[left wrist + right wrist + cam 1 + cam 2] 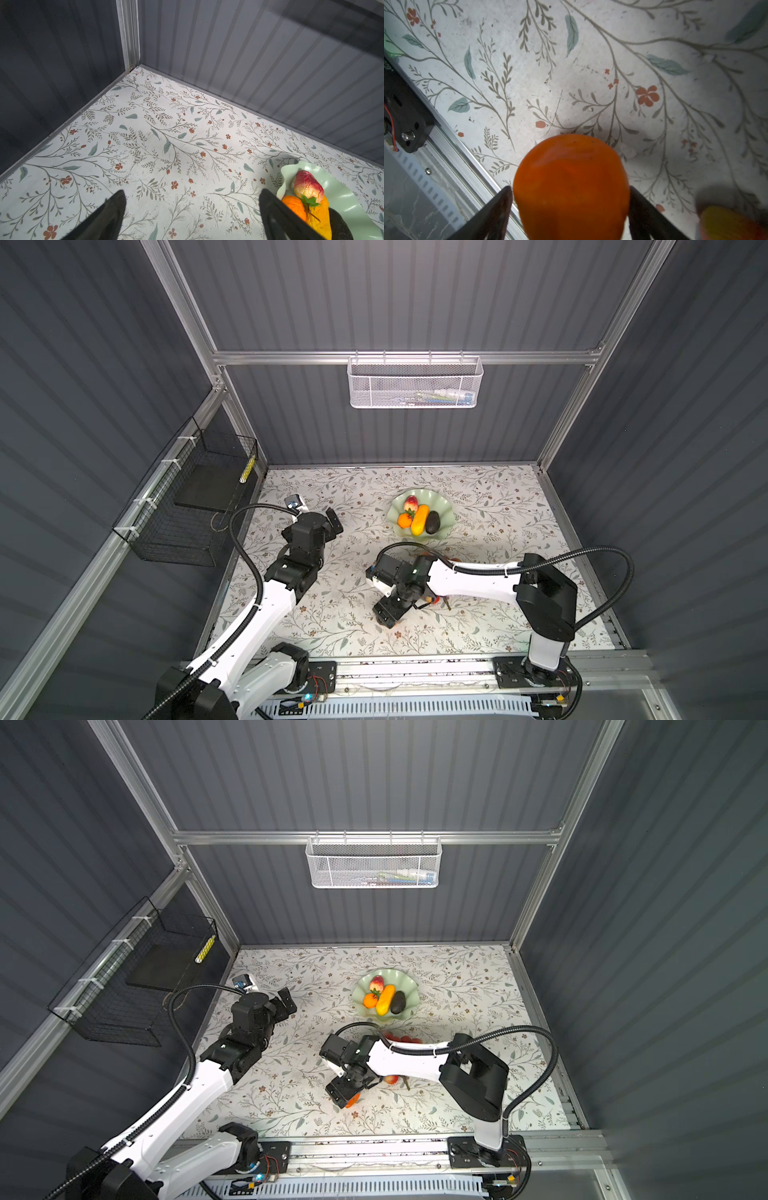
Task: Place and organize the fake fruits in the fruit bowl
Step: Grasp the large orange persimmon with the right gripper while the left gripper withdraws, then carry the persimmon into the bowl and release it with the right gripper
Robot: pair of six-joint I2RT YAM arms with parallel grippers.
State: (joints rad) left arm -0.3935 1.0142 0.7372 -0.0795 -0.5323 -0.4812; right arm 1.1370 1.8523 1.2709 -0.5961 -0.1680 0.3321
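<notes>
The pale green fruit bowl (445, 509) (409, 986) holds a red-yellow fruit (411, 502), a round orange (404, 521), a yellow oblong (419, 520) and a dark oval (433, 522). A blocky orange fruit (571, 176) (354, 1100) sits on the table near the front. My right gripper (569, 187) (345, 1096) straddles it, one finger touching and a thin gap at the other. A red berry bunch (401, 1039) peeks out behind the right arm. Beside the right gripper lies a reddish-yellow fruit (390, 1079). My left gripper (192, 192) (334, 520) hangs open and empty, left of the bowl.
A white mesh basket (415, 383) hangs on the back wall. A black wire basket (187, 506) is fixed to the left wall. The metal rail (452, 149) at the table's front edge runs close to the right gripper.
</notes>
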